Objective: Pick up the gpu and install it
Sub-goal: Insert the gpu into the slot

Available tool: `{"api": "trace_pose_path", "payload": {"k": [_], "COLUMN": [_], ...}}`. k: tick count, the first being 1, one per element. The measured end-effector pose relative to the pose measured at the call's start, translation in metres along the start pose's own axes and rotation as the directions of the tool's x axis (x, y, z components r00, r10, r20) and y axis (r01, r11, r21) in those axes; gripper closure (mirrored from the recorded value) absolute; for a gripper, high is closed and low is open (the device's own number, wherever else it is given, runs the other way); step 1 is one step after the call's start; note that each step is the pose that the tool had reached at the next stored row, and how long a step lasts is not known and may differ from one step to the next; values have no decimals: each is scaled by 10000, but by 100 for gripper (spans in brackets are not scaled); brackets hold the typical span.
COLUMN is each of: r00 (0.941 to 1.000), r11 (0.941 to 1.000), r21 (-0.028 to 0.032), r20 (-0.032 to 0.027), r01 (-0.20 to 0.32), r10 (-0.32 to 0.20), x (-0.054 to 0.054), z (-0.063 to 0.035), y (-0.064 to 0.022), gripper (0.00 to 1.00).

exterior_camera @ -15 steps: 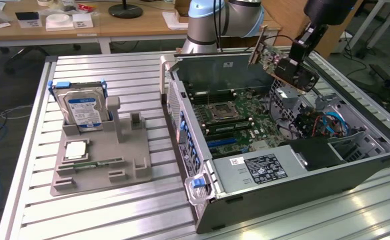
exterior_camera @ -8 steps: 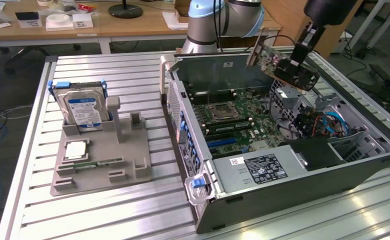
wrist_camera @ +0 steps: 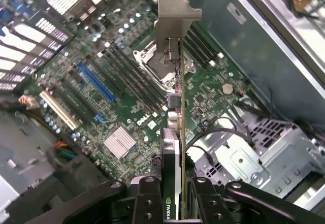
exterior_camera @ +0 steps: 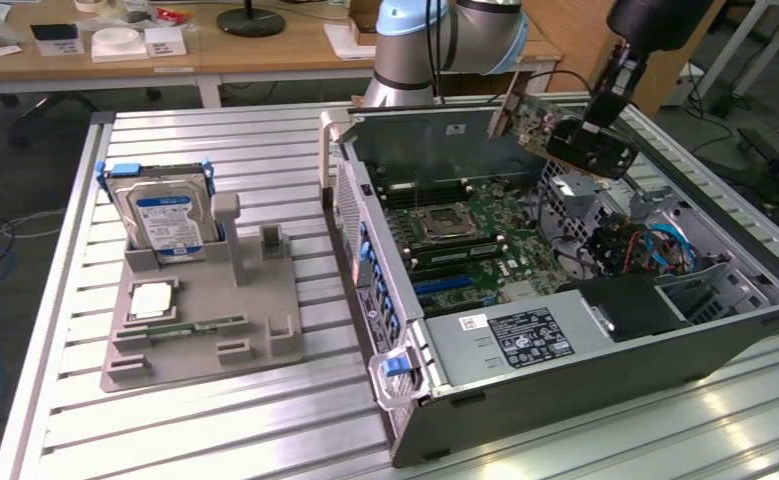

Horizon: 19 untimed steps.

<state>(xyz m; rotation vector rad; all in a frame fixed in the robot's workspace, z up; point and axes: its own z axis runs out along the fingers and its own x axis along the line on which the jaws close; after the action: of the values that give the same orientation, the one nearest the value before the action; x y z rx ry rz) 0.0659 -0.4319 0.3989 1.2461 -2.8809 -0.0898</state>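
Case (exterior_camera: 603, 365) open above; cables (exterior_camera: 649, 245) beside motherboard (exterior_camera: 485, 228)

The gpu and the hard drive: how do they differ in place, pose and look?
The gpu hangs tilted above the computer case, gripped between the fingers; the hard drive stands upright in the gray holder. The gpu is a thin green board; the hard drive is a thick box with a blue-white label. Neither is installed.

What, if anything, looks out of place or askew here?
Nothing stands out. The gpu is clamped in the hand above the open case, over the motherboard, not in a slot; nothing looks spilled or broken.
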Motion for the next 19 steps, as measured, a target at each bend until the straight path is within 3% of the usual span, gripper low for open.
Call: {"api": "trace_pose_path", "payload": {"k": [8, 19], "r00": [9929, 9928], "r11": [9930, 9929], "r21": [-28, -29], "r20": [-61, -62], "r01": [1184, 1193], "r10": [-1184, -1193], "x": [0, 0], "z": [1, 0], "y": [0, 0], "gripper": [73, 73]}}
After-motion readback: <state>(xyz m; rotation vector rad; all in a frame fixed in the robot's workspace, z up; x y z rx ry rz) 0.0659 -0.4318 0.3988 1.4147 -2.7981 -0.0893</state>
